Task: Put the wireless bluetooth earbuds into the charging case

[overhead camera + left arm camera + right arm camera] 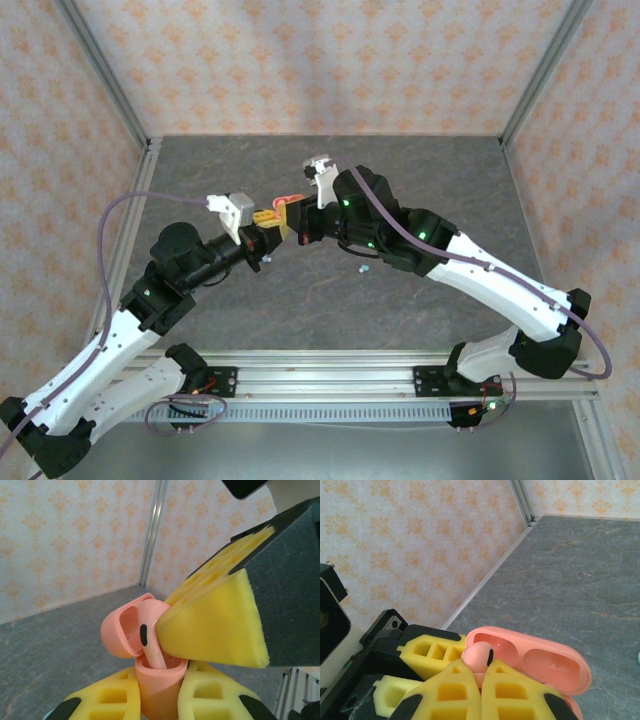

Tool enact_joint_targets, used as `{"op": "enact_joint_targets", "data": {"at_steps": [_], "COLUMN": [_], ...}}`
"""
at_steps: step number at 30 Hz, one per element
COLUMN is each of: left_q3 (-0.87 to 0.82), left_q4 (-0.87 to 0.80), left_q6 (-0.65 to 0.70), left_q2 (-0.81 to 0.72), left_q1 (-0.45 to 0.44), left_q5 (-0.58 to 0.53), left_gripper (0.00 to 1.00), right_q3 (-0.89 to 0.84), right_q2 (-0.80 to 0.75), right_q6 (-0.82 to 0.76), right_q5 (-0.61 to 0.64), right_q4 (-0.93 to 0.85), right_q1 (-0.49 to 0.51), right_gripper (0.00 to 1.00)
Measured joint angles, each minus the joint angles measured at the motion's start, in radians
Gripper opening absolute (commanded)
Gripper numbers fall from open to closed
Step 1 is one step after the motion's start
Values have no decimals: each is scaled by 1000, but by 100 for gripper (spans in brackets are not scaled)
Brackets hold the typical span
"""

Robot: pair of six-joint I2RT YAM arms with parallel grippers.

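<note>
**A:** Where's the earbud sitting?

**B:** The salmon-pink earbud [149,630] is pinched by its rounded head in the right gripper [480,680], which is clenched on it between yellow foam pads [452,690]. Its stem points down into the mouth of the salmon-pink charging case [156,677]. The left gripper [159,700] is clamped round the case body from below, and in that wrist view the lid swings open toward nine o'clock. From above, both grippers meet off the table [450,180], at about eleven o'clock of its centre.

**A:** How will it handle?

**B:** My guess is very light, hard and glossy, so it could slip or twist in the foam. I'd grip the head and leave the stem free to find its socket. The case looks rigid, but the hinge is probably the weak part, so the body is the place to hold it.

**A:** What's the count?

**B:** There's one case and one pink earbud. On the table, at four o'clock of the grippers, lie pale specks [363,269]. They may be teal earbuds, but they're too small to count.
</note>
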Motion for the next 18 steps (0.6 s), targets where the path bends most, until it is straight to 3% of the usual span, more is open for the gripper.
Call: {"op": "enact_joint_targets", "data": {"at_steps": [18], "left_q3": [0], "left_q4": [-30], "left_q6": [15], "left_q2": [-20], "left_q1": [0], "left_q5": [-5], "left_gripper": [0], "right_q3": [-1], "right_q2": [1], "right_q6": [24], "right_q5": [-7], "right_q4": [-7], "right_q1": [8], "right_gripper": [11]}}
